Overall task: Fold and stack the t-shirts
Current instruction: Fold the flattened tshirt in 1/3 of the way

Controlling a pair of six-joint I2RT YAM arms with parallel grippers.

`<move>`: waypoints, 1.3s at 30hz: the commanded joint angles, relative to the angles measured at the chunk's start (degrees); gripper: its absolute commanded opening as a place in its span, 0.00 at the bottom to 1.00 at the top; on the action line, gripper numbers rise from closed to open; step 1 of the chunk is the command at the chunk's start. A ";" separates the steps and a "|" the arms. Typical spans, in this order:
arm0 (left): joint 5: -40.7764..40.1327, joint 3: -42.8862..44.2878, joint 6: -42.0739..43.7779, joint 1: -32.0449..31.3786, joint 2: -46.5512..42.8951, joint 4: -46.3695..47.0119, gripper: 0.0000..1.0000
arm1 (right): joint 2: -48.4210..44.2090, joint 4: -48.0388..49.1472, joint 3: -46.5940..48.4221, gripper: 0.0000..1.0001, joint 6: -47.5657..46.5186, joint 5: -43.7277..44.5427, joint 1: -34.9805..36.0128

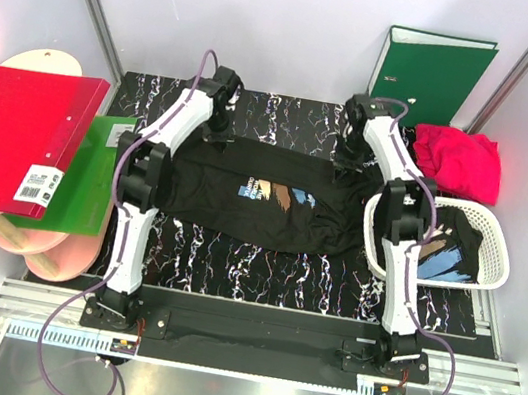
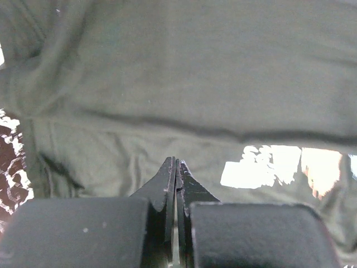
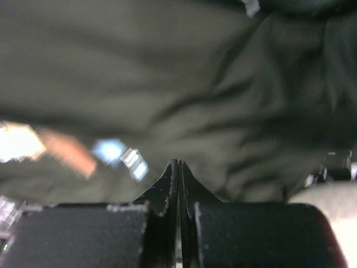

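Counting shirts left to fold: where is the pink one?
Top view: the pink t-shirt lies bunched at far right, behind the white basket, beside the upright green binder.

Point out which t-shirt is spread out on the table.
The black printed t-shirt at centre; the pink t-shirt lies crumpled, another black t-shirt sits bunched in the basket.

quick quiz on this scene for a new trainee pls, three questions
1. True or false: the crimson t-shirt lies inside the white basket.
2. The binder standing against the back wall is: A) red B) green C) white
3. Which grippers are shut on the black t-shirt?

Key: 1 false, it lies beyond the basket. 2 B. 3 neither, both are shut on nothing.
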 commanded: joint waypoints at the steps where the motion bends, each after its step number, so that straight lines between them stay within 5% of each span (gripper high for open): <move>1: 3.36 0.65 -1.60 1.84 4.38 1.58 0.00 | 6.64 -2.58 5.49 0.00 0.92 2.17 -1.37; 23: 1.59 11.81 -12.58 5.88 17.47 -2.99 0.01 | 20.28 -0.74 19.81 0.00 1.80 10.08 -1.99; 39: 13.90 19.53 -21.29 12.29 19.85 5.26 0.05 | 20.62 25.19 24.82 0.00 1.01 14.14 -1.99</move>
